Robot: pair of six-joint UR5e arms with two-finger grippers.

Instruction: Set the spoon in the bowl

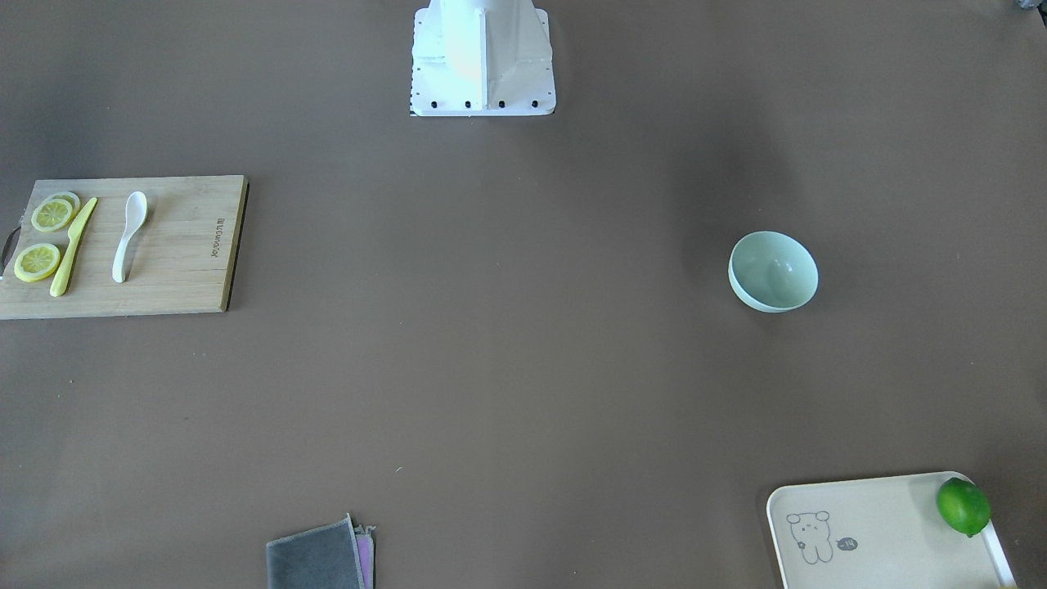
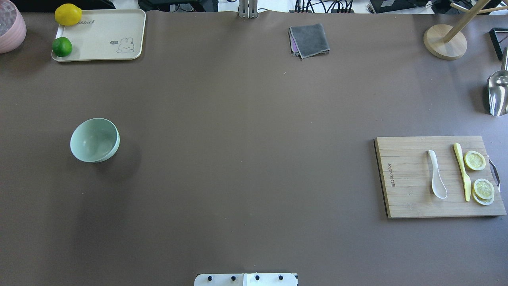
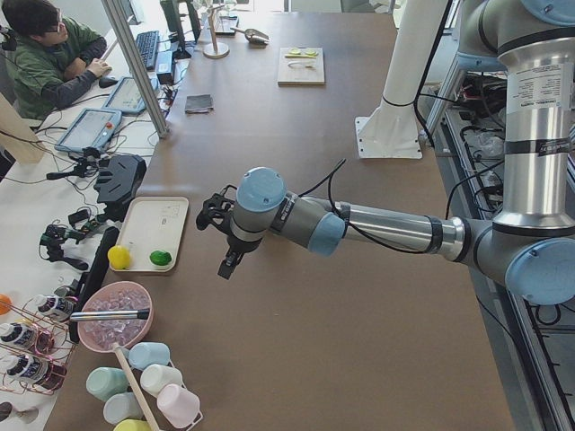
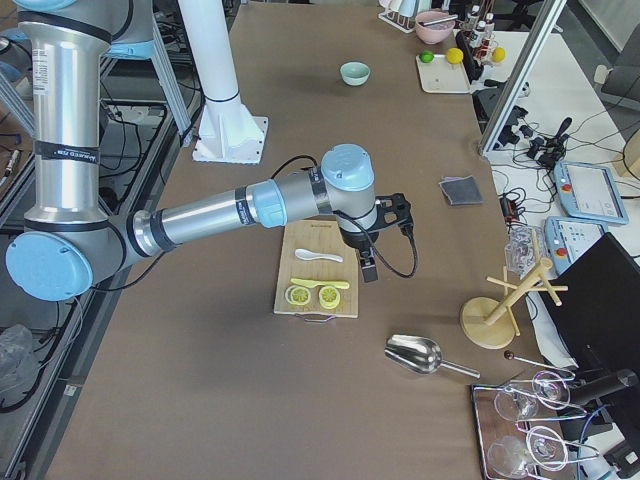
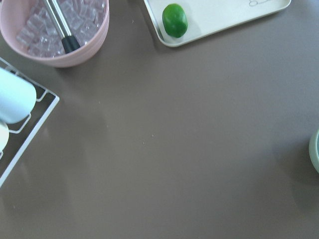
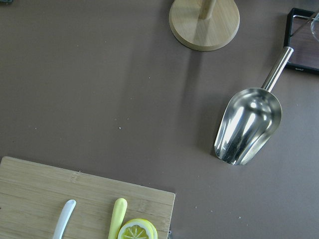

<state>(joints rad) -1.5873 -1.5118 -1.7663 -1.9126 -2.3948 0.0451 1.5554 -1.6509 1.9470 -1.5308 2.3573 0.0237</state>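
The white spoon (image 2: 436, 179) lies on a wooden cutting board (image 2: 412, 198) at the table's right side, beside a yellow knife (image 2: 462, 171); its handle tip shows in the right wrist view (image 6: 64, 218). The mint-green bowl (image 2: 95, 140) stands empty on the table's left side; its rim shows at the edge of the left wrist view (image 5: 315, 149). My right gripper (image 4: 368, 266) hangs above the board's far edge, near the spoon (image 4: 318, 256). My left gripper (image 3: 228, 262) hangs over the table near the tray. I cannot tell whether either gripper is open or shut.
A cream tray (image 2: 99, 35) with a lime (image 2: 62, 47) and a lemon (image 2: 68, 14) sits far left. Lemon slices (image 2: 483, 188) lie on the board. A grey cloth (image 2: 309, 39), a wooden stand (image 2: 444, 41), a metal scoop (image 2: 498, 93) and a pink ice bowl (image 5: 55, 30) are around.
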